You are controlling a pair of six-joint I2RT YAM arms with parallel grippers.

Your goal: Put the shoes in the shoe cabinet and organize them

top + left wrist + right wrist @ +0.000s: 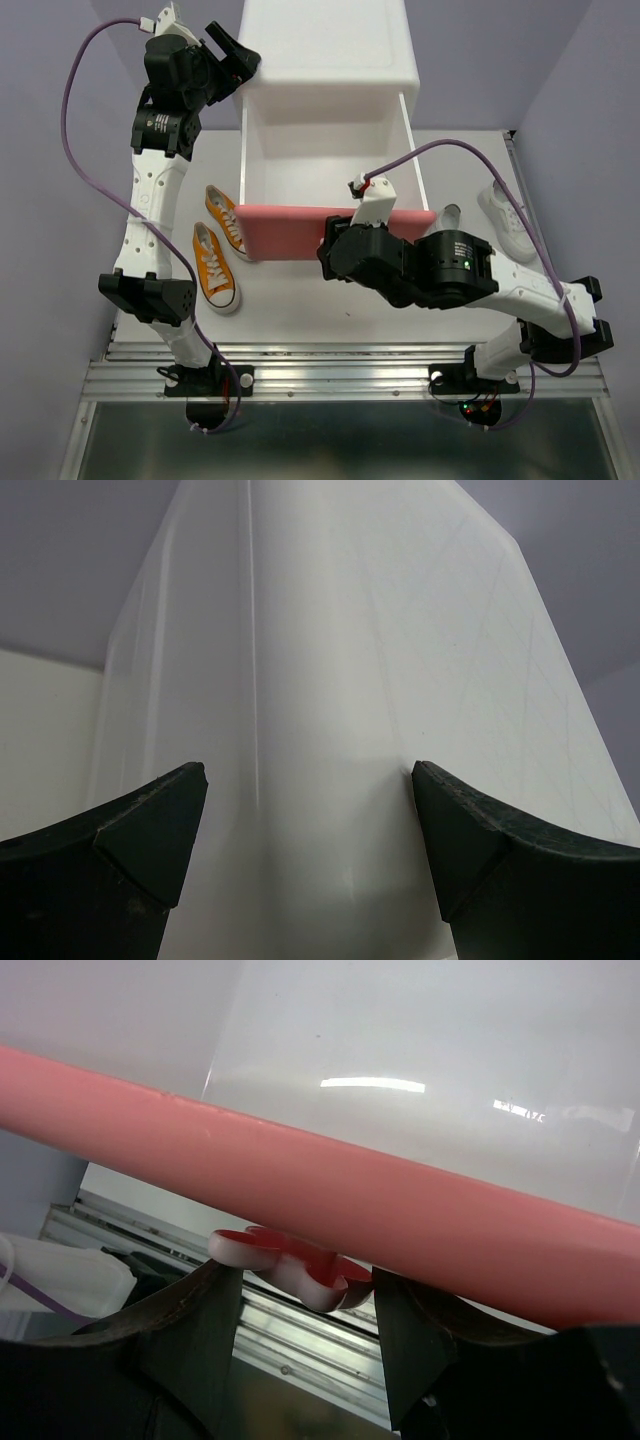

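While the deep-pink drawer of the white boxy shoe cabinet stands pulled out, my right gripper pinches its slick bunny-shaped knob. My left gripper gapes wide around the cabinet's corner, holding nothing. The orange canvas sneakers lie beside the drawer; they look light and soft, best taken across the heel.

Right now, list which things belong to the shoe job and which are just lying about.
Job: orange sneakers, white sneakers, shoe cabinet, its open pink-fronted drawer, bunny knob between the right gripper's fingers.
Just there: purple cables, metal rail.
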